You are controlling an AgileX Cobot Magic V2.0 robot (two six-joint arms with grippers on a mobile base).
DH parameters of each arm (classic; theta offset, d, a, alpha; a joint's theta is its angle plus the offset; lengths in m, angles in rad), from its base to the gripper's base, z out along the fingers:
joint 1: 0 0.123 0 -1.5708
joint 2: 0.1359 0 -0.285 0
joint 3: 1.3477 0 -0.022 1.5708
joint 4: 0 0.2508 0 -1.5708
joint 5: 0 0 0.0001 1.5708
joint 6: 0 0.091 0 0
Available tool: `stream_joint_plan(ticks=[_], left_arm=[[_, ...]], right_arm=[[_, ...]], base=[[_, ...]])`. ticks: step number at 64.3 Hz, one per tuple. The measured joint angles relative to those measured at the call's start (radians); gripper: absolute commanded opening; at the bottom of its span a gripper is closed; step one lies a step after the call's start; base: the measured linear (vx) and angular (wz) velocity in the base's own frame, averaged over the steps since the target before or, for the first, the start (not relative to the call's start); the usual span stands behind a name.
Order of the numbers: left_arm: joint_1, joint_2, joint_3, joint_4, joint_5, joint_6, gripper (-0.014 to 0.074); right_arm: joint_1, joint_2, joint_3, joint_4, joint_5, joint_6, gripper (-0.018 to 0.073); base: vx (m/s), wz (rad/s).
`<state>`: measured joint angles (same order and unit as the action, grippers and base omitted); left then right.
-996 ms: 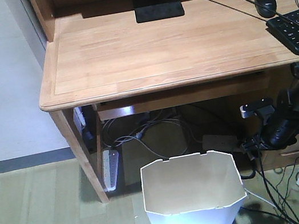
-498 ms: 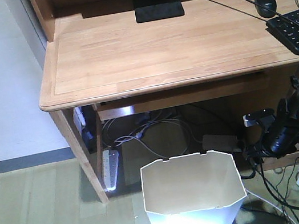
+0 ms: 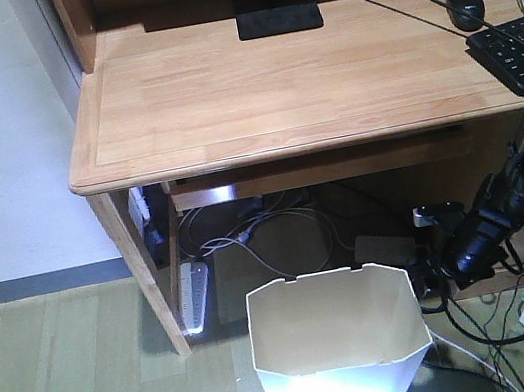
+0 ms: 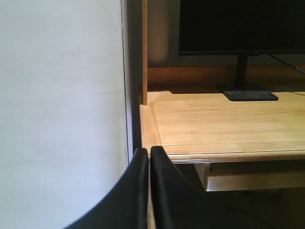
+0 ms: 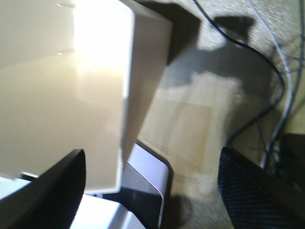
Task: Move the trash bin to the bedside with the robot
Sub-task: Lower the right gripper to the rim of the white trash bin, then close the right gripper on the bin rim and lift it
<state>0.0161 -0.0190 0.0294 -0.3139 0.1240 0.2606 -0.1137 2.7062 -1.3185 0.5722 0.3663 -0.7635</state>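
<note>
The trash bin (image 3: 339, 345) is judged light, stiff and slick, and is best pinched at its rim wall. The right gripper (image 5: 151, 160) is spread wide there; the left gripper (image 4: 148, 152) is pressed together.

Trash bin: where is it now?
Front view, bottom centre: the trash bin stands on the floor before the wooden desk, with the right arm close beside its right rim.

The trash bin (image 3: 341, 344) is positioned on the floor before the desk (image 3: 273, 82). The right gripper (image 3: 434, 277) is located just beside the bin's right rim. A keyboard (image 3: 521, 54) and mouse (image 3: 465, 10) are placed on the desk's right end.
</note>
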Motion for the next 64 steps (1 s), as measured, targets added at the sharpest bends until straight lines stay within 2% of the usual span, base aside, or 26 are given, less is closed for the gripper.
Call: stream_joint_plan(ticks=[12,24,64], left_arm=[[0.0,0.0,0.0,0.0,0.0,0.0,-0.0006],[0.0,0.0,0.0,0.0,0.0,0.0,-0.0006],[0.0,0.0,0.0,0.0,0.0,0.0,-0.0006]], right_arm=[[0.002,0.022,-0.026,0.214,-0.005,-0.186,0.0538],[0.003,0.055,-0.044,0.337,-0.02,-0.311,0.0538],[0.003,0.253,-0.21,0.363,0.015,-0.326,0.0538]], base=[[0.0,0.0],[0.0,0.0],[0.0,0.0]])
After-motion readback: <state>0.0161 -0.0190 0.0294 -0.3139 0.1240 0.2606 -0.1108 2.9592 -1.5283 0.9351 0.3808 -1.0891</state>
